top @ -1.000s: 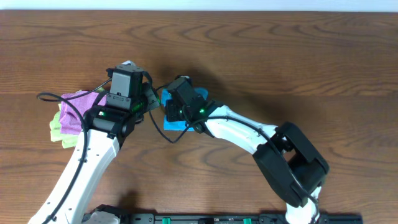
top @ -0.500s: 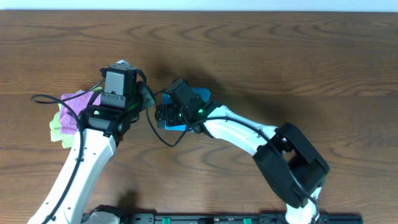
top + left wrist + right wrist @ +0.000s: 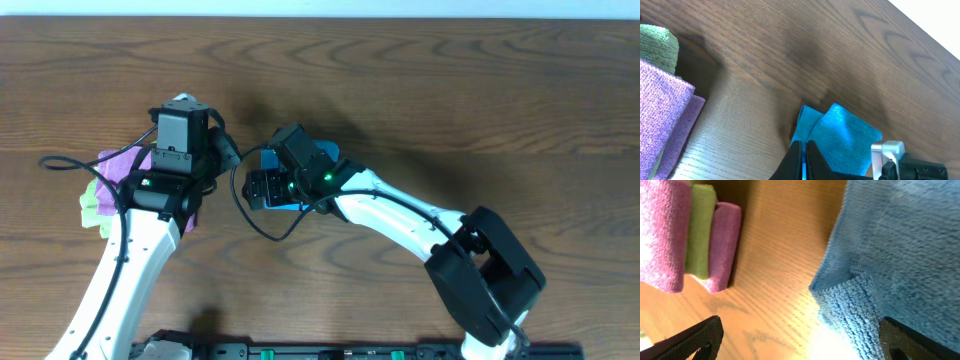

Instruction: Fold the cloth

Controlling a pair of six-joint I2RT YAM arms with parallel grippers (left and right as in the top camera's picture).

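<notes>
The sky-blue cloth (image 3: 322, 153) lies folded on the table, mostly hidden under my right wrist in the overhead view. In the left wrist view the cloth (image 3: 842, 135) shows a layered corner at its left side. My right gripper (image 3: 260, 188) stands wide open over the cloth's left edge, and in its own view the right gripper (image 3: 805, 345) has one finger over bare wood and the other over the cloth (image 3: 900, 250). My left gripper (image 3: 232, 155) is shut, just left of the cloth. The left gripper (image 3: 803, 157) has its tips well above the table and holds nothing that I can see.
A stack of folded purple cloth (image 3: 125, 165) and light green cloth (image 3: 92, 205) sits at the left, under my left arm. The same stack (image 3: 695, 235) lies close to the left of my right gripper. A black cable (image 3: 245, 215) loops between the arms.
My right gripper has opened wide and let go of the cloth. My left arm has drawn back to the left, away from the cloth, staying shut.
</notes>
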